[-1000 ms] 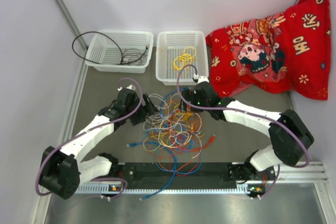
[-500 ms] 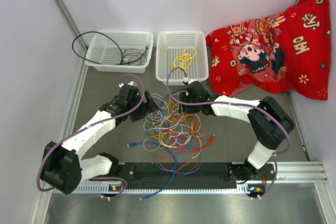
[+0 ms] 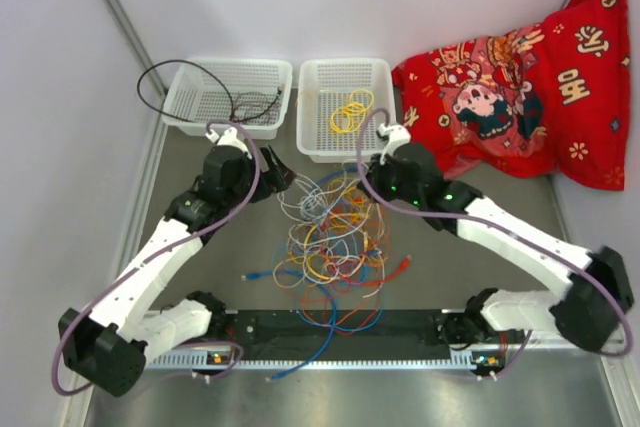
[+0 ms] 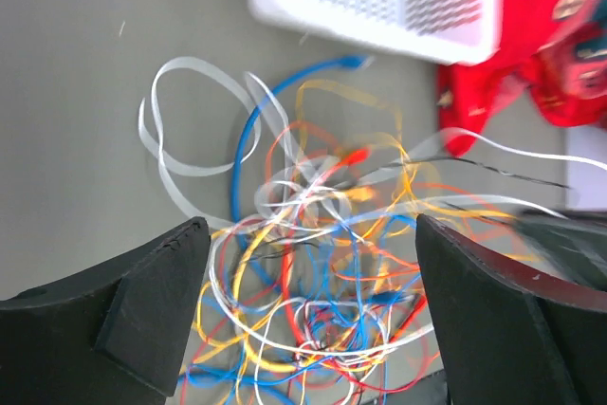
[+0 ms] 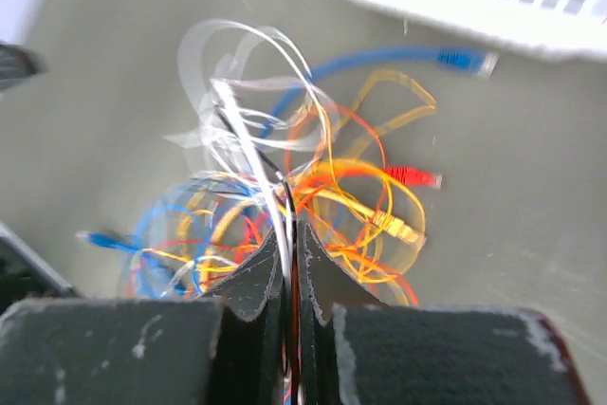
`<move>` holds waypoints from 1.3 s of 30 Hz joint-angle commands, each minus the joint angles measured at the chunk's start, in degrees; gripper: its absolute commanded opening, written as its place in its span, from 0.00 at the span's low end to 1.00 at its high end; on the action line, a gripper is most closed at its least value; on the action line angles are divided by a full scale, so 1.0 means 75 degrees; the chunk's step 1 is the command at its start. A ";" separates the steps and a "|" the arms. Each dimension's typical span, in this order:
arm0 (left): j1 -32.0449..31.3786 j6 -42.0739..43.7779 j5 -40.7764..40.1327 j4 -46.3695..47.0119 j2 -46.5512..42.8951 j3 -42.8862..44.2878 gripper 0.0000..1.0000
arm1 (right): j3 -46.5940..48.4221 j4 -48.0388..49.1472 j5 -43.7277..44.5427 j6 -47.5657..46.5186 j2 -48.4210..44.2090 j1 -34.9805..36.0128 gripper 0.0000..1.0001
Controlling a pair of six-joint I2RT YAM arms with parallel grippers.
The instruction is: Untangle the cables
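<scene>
The cables (image 3: 332, 247) lie as one tangle of yellow, orange, blue, white and red loops on the grey table between the two arms. My right gripper (image 3: 366, 187) is at the tangle's far right edge, shut on thin white and black strands (image 5: 248, 139) that run up into its closed fingers (image 5: 270, 267). In the right wrist view, orange and yellow loops (image 5: 360, 192) lie just beyond the tips. My left gripper (image 3: 278, 179) is at the far left edge, open wide, nothing between its fingers (image 4: 156, 301). Through the gap the tangle (image 4: 322, 263) shows below.
Two white baskets stand at the back. The left basket (image 3: 190, 107) holds a black cable and the right basket (image 3: 325, 142) holds a yellow coil. A red printed cushion (image 3: 520, 97) fills the back right corner. Loose blue (image 3: 250, 275) and red (image 3: 403, 265) plugs lie beside the tangle.
My right gripper has gone from open to shut on strands and lifted straight up. The left arm has drawn back toward the left basket. The tangle's far loops are stretched upward.
</scene>
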 commanded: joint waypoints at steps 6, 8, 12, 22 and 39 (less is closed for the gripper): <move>-0.0046 0.1772 0.1203 0.1952 -0.0438 0.0658 0.95 | 0.1523 -0.1967 0.0512 -0.0708 -0.1773 0.0122 0.00; -0.0069 0.2205 0.2351 0.3070 -0.0484 0.0519 0.94 | 0.1618 -0.2226 0.0477 -0.0626 -0.1808 0.0122 0.00; -0.0233 0.2242 0.3455 0.5150 -0.0333 -0.0056 0.90 | 0.2027 -0.2940 0.0254 -0.0497 -0.1937 0.0262 0.00; -0.1087 0.2802 0.4487 0.6489 0.1459 0.0154 0.78 | 0.2638 -0.3938 0.0289 -0.0637 -0.2253 0.0614 0.00; -0.2354 0.3285 0.3340 0.7496 0.3264 0.0868 0.67 | 0.2474 -0.4149 0.0195 -0.0544 -0.2640 0.0696 0.00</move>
